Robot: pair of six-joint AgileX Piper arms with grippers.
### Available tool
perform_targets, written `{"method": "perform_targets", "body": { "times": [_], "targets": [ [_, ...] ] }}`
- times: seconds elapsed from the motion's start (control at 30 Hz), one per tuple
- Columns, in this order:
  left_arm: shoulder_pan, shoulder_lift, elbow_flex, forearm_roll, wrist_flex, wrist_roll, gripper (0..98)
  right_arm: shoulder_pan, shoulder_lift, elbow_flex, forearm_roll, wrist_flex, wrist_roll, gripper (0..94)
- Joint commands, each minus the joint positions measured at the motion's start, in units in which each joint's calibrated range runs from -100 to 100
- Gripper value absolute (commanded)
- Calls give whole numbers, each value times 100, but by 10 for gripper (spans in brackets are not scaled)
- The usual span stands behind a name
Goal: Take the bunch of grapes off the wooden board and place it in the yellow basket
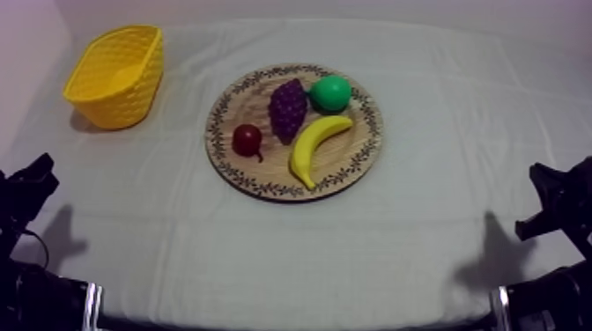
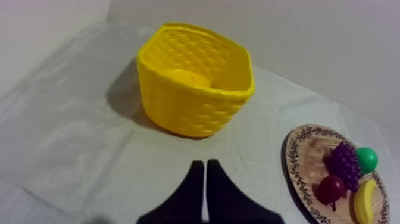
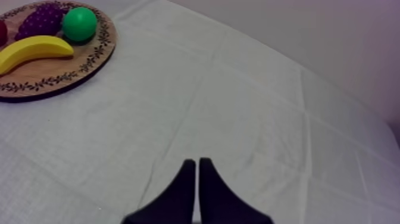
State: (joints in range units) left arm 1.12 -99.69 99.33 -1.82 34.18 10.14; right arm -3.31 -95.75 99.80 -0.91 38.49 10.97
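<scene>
Grapes [image 1: 287, 107], a dark purple bunch, lie on the round wooden board [image 1: 352, 165], toward its far side, not in the basket.

The grey-white cloth [image 1: 423, 246] covers the whole table. The board, with a leafy pattern round its rim, sits near the middle of the table. The yellow basket [image 1: 119, 101] stands upright at the far left, mouth up, well apart from the board.

On the board, the banana [image 1: 317, 145] curves along the near right side, one end just beside the grapes. A green round fruit [image 1: 330, 92] sits just beside the bunch at its far right. The small red fruit [image 1: 247, 139] lies at the bunch's left, close by it.

The left gripper [image 2: 204, 164] hangs over bare cloth on the near side of the basket, its black fingers pressed together in a narrow wedge with nothing between them. The right gripper [image 3: 196, 162] is likewise closed on nothing, over bare cloth well apart from the board.
</scene>
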Motion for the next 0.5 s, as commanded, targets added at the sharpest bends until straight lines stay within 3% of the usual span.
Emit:
{"method": "perform_targets", "body": {
  "times": [0.0, 0.47],
  "targets": [
    [7, -5, 11, -6, -30, 14, 1, 2, -1, -2, 0, -3, 0, 3],
    [22, -5, 17, -6, -45, 34, 1, 2, -1, -2, 0, -3, 0, 3]
  ]
}}
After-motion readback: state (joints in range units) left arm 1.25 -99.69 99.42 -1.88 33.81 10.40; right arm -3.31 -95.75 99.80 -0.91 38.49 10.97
